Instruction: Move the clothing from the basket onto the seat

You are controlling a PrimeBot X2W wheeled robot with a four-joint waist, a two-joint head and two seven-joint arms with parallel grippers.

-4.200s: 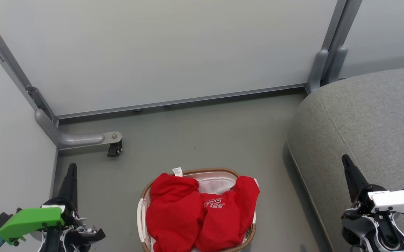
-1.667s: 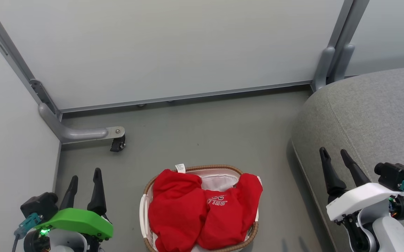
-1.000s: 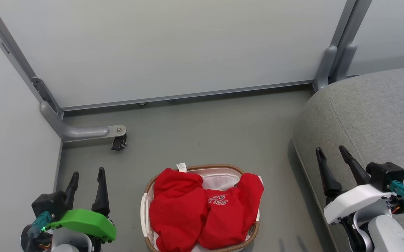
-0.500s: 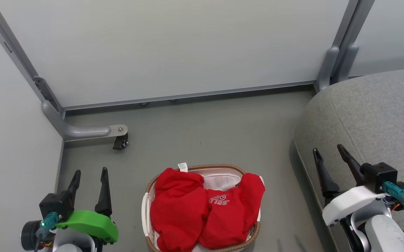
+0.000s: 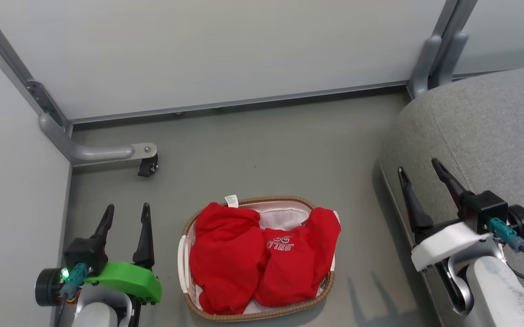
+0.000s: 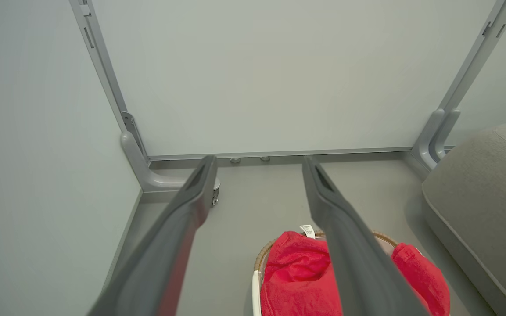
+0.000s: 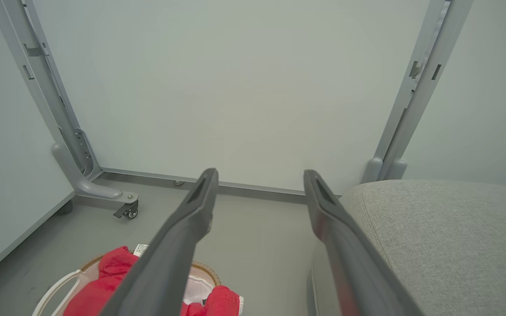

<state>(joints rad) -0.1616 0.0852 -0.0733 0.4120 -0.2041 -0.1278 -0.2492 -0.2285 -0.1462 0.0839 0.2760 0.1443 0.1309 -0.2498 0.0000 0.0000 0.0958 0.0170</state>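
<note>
Okay, nearest first. The left end effector is at the lower left of the head view, with a green housing. Its two dark fingers are spread apart, released, with nothing between them, and it hangs over bare floor just left of the basket. The right end effector is at the lower right, with a white housing. Its fingers are likewise spread wide and empty, over the front edge of the seat.

Between the two arms the basket stands on the floor. It is oval with a brown woven rim, and its white side handle is toward the left arm. The clothing is all inside the basket, as two red bundles heaped side by side and covering most of the opening. The right bundle shows white lettering, upside down in the head view. A white label sticks up at the far rim, and a patch of white liner shows behind the red fabric.

The seat lies to the robot's right of the basket, light grey with a rounded edge and a seam along it. A strip of floor separates the two.

Farther out on the left, a grey metal foot with a small black caster rests on the floor. Beyond that, pale partition panels in grey frames close the back and left. Upright posts stand at the corner behind the seat.
</note>
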